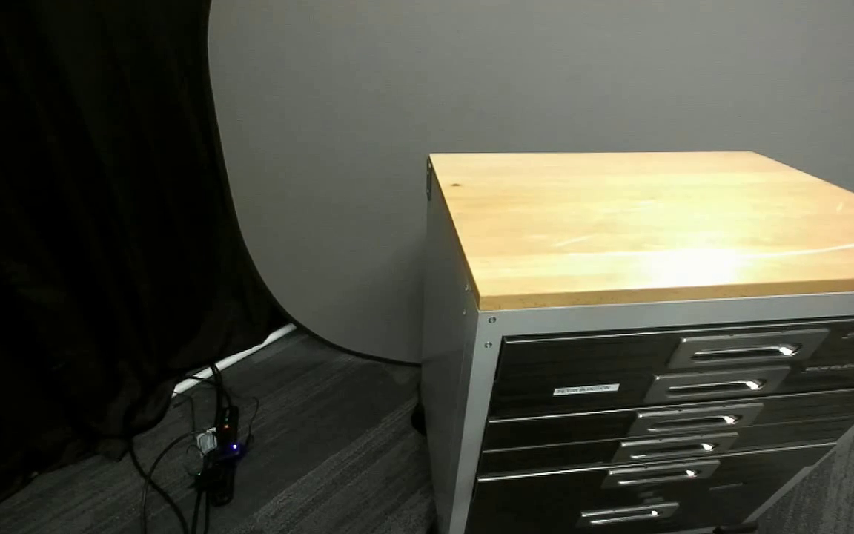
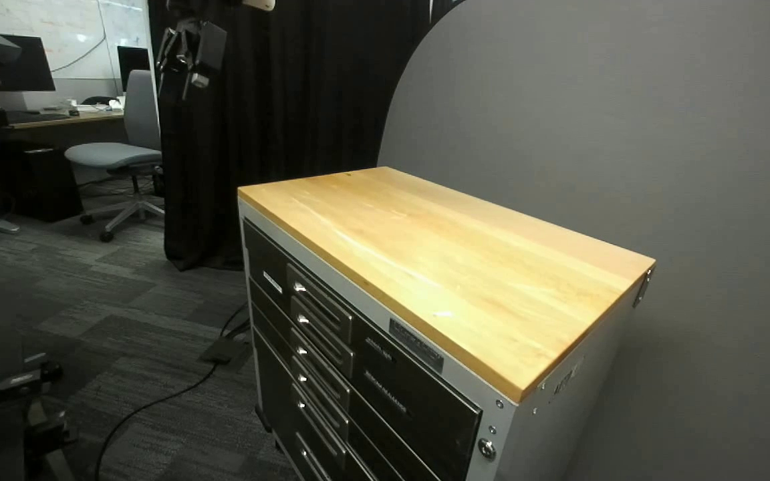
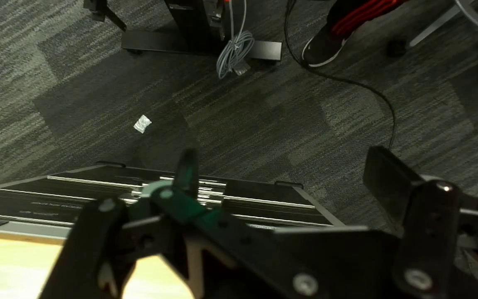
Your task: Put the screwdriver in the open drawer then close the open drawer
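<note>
The screwdriver is hidden or out of view in all the frames. The top drawer (image 1: 590,357) of the grey metal cabinet has a dark front and a silver bar handle (image 1: 746,351). It looks shut, flush with the cabinet's front, in both exterior views; its handle also shows there (image 2: 320,302). My gripper (image 3: 284,164) is open in the wrist view, its two fingers wide apart with nothing between them. In an exterior view the gripper (image 2: 178,83) hangs high, out in front of the cabinet and apart from it.
The cabinet has a wooden top (image 1: 620,215) and several like drawers (image 1: 545,434) below the top one. A grey panel (image 2: 625,133) stands behind it. A black curtain (image 2: 291,120) and a chair (image 2: 124,150) stand beyond. Cables lie on the floor; a person's foot (image 3: 324,45) shows.
</note>
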You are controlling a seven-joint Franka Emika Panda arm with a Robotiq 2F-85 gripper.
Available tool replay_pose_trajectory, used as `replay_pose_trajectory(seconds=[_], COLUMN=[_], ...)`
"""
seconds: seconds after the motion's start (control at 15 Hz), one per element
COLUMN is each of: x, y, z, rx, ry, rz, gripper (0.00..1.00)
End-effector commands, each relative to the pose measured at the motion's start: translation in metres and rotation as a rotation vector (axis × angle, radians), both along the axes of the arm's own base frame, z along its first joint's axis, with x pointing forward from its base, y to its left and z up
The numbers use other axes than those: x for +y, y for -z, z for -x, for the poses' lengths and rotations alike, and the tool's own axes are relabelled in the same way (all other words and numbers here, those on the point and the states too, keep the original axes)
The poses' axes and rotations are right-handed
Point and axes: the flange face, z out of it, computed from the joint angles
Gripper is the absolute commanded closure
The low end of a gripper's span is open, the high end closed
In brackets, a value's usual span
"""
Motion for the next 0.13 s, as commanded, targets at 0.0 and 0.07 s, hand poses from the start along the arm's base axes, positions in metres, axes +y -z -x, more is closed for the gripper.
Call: replay_pose_trajectory(seconds=[0.0,0.07], x=[0.0003,0.0003], y=[-0.0008,-0.0008], z=[-0.0003,-0.0003], rx=[0.001,0.001], ry=[0.0,0.0], rz=[0.0,0.0], gripper=[0.0,0.0])
